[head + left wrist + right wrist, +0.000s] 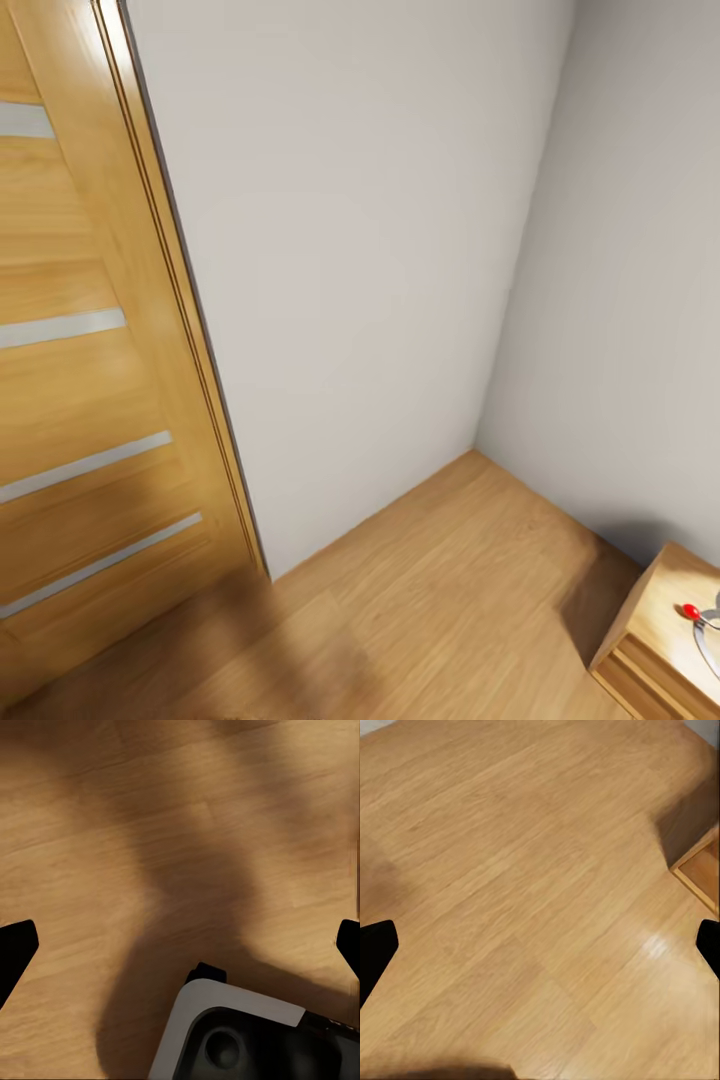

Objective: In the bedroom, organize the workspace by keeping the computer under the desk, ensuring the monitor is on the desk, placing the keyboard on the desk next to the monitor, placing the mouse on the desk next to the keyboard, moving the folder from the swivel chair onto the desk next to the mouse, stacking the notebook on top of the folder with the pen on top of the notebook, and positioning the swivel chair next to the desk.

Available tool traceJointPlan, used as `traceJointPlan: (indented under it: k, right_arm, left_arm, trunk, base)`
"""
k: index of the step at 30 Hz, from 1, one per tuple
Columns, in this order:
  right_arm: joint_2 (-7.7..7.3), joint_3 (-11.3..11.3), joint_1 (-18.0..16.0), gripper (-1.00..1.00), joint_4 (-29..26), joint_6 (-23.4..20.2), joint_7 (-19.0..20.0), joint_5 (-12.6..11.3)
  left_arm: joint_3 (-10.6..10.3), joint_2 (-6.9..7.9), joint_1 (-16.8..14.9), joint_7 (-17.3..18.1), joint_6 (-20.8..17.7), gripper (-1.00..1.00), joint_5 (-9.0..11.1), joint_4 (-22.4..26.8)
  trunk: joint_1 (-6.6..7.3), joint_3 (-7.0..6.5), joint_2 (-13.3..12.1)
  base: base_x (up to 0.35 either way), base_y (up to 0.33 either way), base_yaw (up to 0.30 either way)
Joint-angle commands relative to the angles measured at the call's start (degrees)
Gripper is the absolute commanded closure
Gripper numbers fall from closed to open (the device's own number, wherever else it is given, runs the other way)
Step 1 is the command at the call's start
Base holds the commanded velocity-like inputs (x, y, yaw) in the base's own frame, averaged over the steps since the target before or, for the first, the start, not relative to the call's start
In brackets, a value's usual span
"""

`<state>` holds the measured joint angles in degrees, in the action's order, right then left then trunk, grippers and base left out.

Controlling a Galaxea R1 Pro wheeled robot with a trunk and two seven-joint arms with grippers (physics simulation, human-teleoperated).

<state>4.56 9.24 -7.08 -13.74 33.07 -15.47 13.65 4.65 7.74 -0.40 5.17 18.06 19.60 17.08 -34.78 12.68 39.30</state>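
While the head camera faces a room corner, a wooden door [90, 340] with pale horizontal strips stands at the left, its frame [185, 300] meeting a plain white wall [350, 250]. A second white wall [630, 280] closes the corner on the right. Wood floor [440, 600] runs below, with a dark shadow at the foot of the door. At the lower right edge sits a low wooden cabinet [650, 640], and on its top lie a small red thing [690, 610] and a grey object cut off by the edge; I cannot tell what they are.

In the left wrist view, the left gripper [180, 945] points at shadowed floor, its dark fingertips [15, 945] wide apart at either edge with nothing between them. A grey-and-black part of the robot's base [225, 1020] lies beneath.

In the right wrist view, the right gripper [540, 945] likewise has its fingertips [375, 945] spread and empty above bare floor, with a corner of wooden furniture [697, 877] near one side.

The desk, chair, folder and other work things lie outside these views.
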Motion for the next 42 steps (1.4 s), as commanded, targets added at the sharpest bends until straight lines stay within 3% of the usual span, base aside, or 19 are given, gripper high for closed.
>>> traceJointPlan:
  k: [1,5,7,8,15,18,23,28,34,35,38,42]
  right_arm:
    - [0.24,0.33,-0.04,-1.00,0.46,0.74,-1.37,1.56]
    - [1.17,0.27,-0.04,-1.00,2.75,3.82,-6.51,6.84]
    - [1.42,0.26,-0.04,-1.00,3.57,4.72,-8.39,9.07]
    - [1.53,0.26,-0.04,-1.00,3.96,5.15,-9.31,10.16]
    - [1.59,0.26,-0.04,-1.00,4.14,5.33,-9.73,10.69]
    - [1.59,0.24,-0.04,-1.00,4.15,5.33,-9.74,10.72]
    - [1.59,0.25,-0.04,-1.00,4.15,5.34,-9.76,10.74]
    - [1.59,0.20,-0.04,-1.00,4.15,5.34,-9.76,10.73]
    - [1.59,0.17,-0.04,-1.00,4.17,5.32,-9.67,10.70]
    - [1.59,0.17,-0.04,-1.00,4.17,5.30,-9.64,10.70]
    - [1.57,0.17,-0.04,-1.00,4.16,5.20,-9.52,10.70]
    - [1.52,0.17,-0.04,-1.00,4.16,5.19,-9.50,10.70]
  left_arm:
    - [0.25,-0.09,-0.04,0.54,0.05,-1.00,0.39,-0.03]
    - [-1.47,-0.77,-0.04,0.21,0.11,-1.00,0.36,-0.03]
    - [-3.65,-1.11,-0.04,-1.47,0.66,-1.00,0.35,-0.03]
    - [-6.81,-2.09,-0.04,-6.83,3.20,-1.00,0.42,-0.13]
    - [-9.45,-5.43,-0.04,-22.04,13.92,-1.00,-0.29,-2.71]
    - [-9.73,-6.30,-0.04,-23.50,15.27,-1.00,-2.60,-3.19]
    - [-9.82,-7.54,-0.04,-24.46,16.00,-1.00,-8.69,-5.00]
    - [-9.95,-7.78,-0.04,-24.79,15.55,-1.00,-10.29,-6.26]
    - [-9.98,-9.47,-0.04,-24.98,12.40,-1.00,-10.42,-3.33]
    - [-9.98,-10.13,-0.06,-25.21,10.27,-1.00,-10.39,-1.13]
    - [-9.90,-12.53,-0.11,-29.31,-3.65,-1.00,-10.25,7.32]
    - [-9.85,-13.18,-0.12,-30.95,-9.61,-1.00,-9.05,10.09]
  trunk:
    - [-0.01,0.08,0.06]
    - [-0.01,0.08,0.06]
    - [-0.01,0.08,0.06]
    - [-0.01,0.08,0.06]
    - [-0.01,0.08,0.06]
    - [-0.01,0.08,0.06]
    - [-0.01,0.08,0.06]
    - [-0.01,0.08,0.06]
    - [-0.01,0.08,0.06]
    - [-0.01,0.08,0.06]
    - [-0.01,0.08,0.06]
    - [-0.01,0.08,0.06]
  base:
    - [0.000,-0.320,0.285]
    - [0.000,-0.334,0.285]
    - [0.000,-0.343,0.286]
    - [0.000,-0.345,0.286]
    - [0.000,-0.296,0.286]
    - [0.000,-0.083,0.286]
    - [0.000,-0.024,0.286]
    - [0.000,-0.004,0.286]
    - [0.000,0.000,0.286]
    - [0.000,0.000,0.286]
    - [0.000,0.000,0.286]
    - [0.000,0.000,0.286]
